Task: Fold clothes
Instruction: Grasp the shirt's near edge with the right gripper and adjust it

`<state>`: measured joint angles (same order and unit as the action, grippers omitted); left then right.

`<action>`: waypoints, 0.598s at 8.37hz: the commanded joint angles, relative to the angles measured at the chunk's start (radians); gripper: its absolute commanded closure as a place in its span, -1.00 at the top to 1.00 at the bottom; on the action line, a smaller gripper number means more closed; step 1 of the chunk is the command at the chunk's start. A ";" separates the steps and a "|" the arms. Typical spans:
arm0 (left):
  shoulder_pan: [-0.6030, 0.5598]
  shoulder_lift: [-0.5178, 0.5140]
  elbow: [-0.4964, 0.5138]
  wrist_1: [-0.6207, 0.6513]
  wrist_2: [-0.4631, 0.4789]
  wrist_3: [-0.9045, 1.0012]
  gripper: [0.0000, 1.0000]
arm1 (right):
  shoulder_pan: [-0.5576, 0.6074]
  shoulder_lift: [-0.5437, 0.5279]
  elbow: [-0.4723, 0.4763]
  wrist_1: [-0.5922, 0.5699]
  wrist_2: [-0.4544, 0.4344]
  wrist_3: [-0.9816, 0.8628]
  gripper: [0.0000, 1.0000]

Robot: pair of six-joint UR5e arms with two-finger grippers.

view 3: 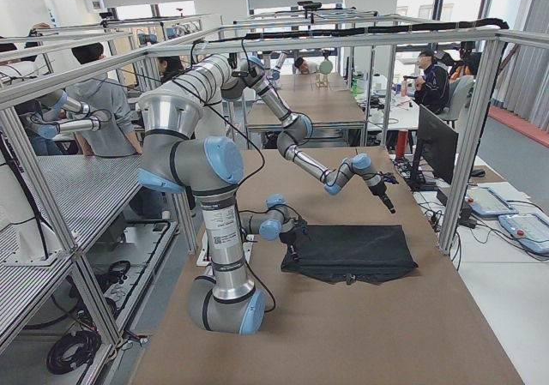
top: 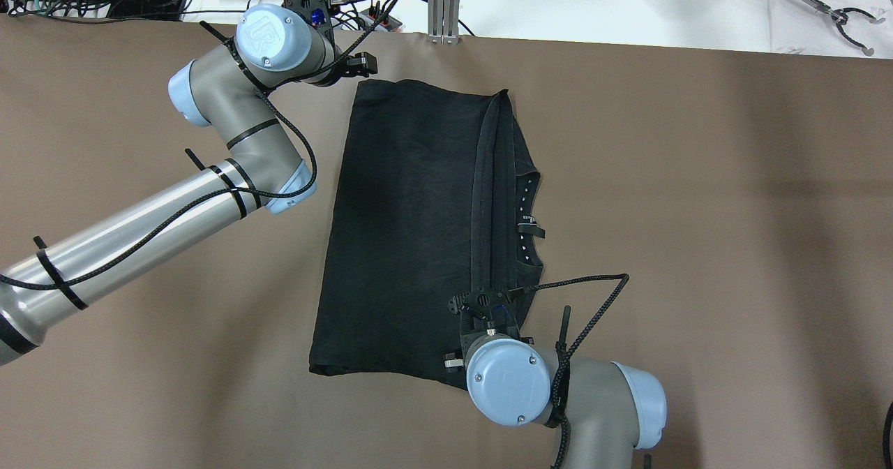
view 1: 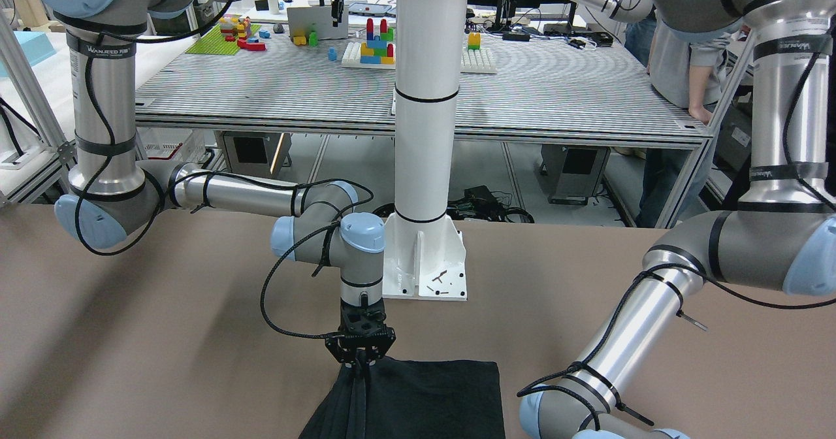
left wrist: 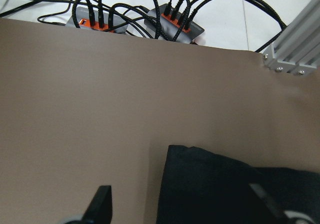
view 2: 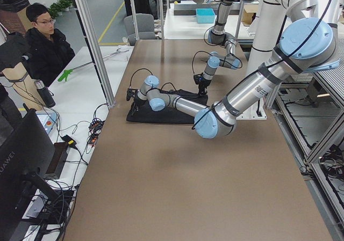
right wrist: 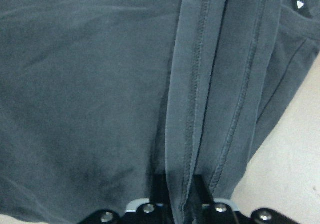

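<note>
Right wrist-mounted view: right gripper (right wrist: 180, 191) is closing on the garment's hem (right wrist: 192, 109); the wide-spread left gripper (left wrist: 182, 204) should first clamp the corner (left wrist: 179, 155) below.

Ahead of the left gripper (left wrist: 182, 206), past the far edge of the brown table (left wrist: 100, 99), you'll see power strips (left wrist: 90, 19) with black cables (left wrist: 165, 4) plugged in, and an aluminium post (left wrist: 295, 54) off to the right. Just behind the right gripper (view 1: 360, 359) stands the white pillar (view 1: 424, 99) on its base plate (view 1: 450, 256).

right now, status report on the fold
Left gripper open over far corner of black garment. Right gripper closing on its folded hem. White pillar base apart from it.
</note>
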<state>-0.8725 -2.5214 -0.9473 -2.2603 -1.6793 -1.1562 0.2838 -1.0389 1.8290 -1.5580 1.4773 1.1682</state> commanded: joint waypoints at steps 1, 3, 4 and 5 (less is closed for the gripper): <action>0.007 0.001 0.001 -0.001 0.006 -0.004 0.89 | 0.000 -0.006 -0.002 -0.004 0.001 -0.001 -1.00; 0.007 0.003 -0.001 -0.001 0.009 -0.011 0.89 | 0.008 -0.004 0.004 -0.013 0.017 -0.004 -1.00; 0.009 0.003 -0.002 -0.001 0.013 -0.014 0.89 | 0.049 -0.007 0.038 -0.034 0.073 -0.030 -1.00; 0.013 0.012 -0.028 -0.001 0.013 -0.023 0.89 | 0.078 -0.051 0.105 -0.092 0.119 -0.063 -1.00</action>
<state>-0.8643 -2.5184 -0.9501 -2.2610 -1.6689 -1.1677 0.3102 -1.0471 1.8503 -1.5815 1.5198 1.1513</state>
